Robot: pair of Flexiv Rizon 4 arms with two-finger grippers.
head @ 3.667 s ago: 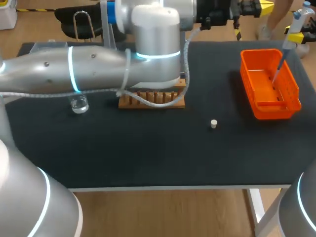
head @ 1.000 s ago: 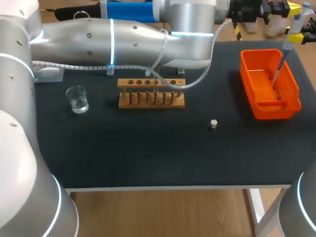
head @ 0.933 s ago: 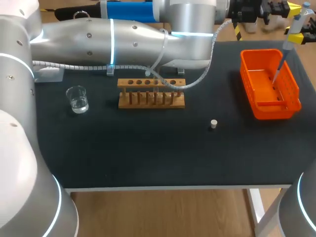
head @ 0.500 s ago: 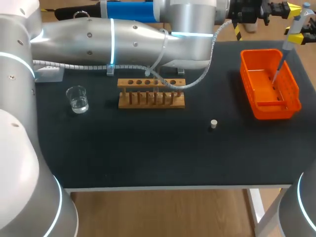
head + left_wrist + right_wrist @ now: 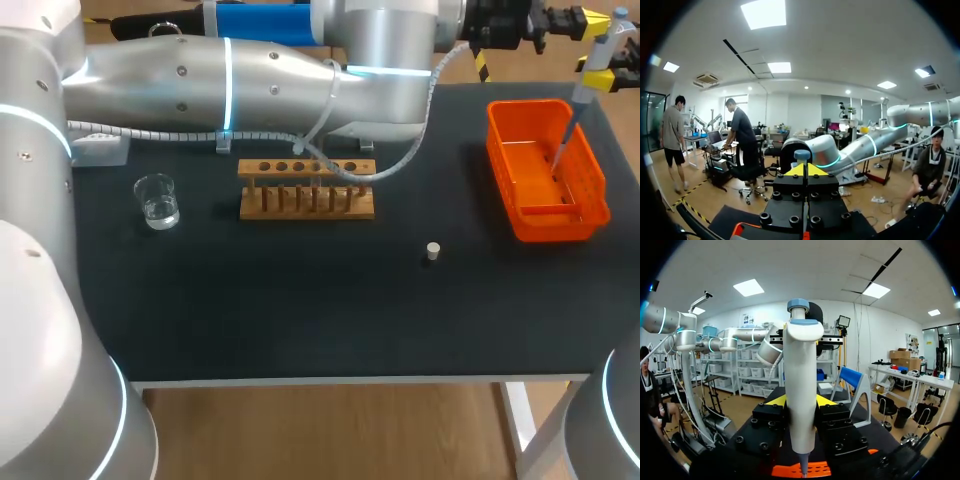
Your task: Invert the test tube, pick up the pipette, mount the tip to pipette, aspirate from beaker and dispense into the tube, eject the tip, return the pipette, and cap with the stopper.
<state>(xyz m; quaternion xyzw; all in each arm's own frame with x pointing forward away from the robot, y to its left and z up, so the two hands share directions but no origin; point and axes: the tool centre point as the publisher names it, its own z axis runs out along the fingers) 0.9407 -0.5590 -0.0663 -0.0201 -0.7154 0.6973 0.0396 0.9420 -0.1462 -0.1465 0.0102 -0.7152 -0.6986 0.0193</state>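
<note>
My right gripper (image 5: 600,74) at the table's far right corner is shut on the white pipette (image 5: 573,112), which hangs upright with its thin tip inside the orange bin (image 5: 590,190). The right wrist view shows the pipette (image 5: 802,370) between the yellow fingers of that gripper (image 5: 801,401). My left arm reaches across the back; its gripper (image 5: 585,18) is shut and level with the pipette's blue top (image 5: 801,154), just ahead of the tips (image 5: 804,170). The glass beaker (image 5: 157,200), wooden tube rack (image 5: 305,201) and white stopper (image 5: 433,251) stand on the black table.
The left arm's long body spans the table's back edge above the rack. A clear stand (image 5: 100,148) sits at the far left. The orange bin (image 5: 800,470) lies under the pipette's tip.
Over the last seconds the left arm shifted a little right and down near the far right corner. In the last second its gripper held still by the pipette's top. The right arm kept still.
</note>
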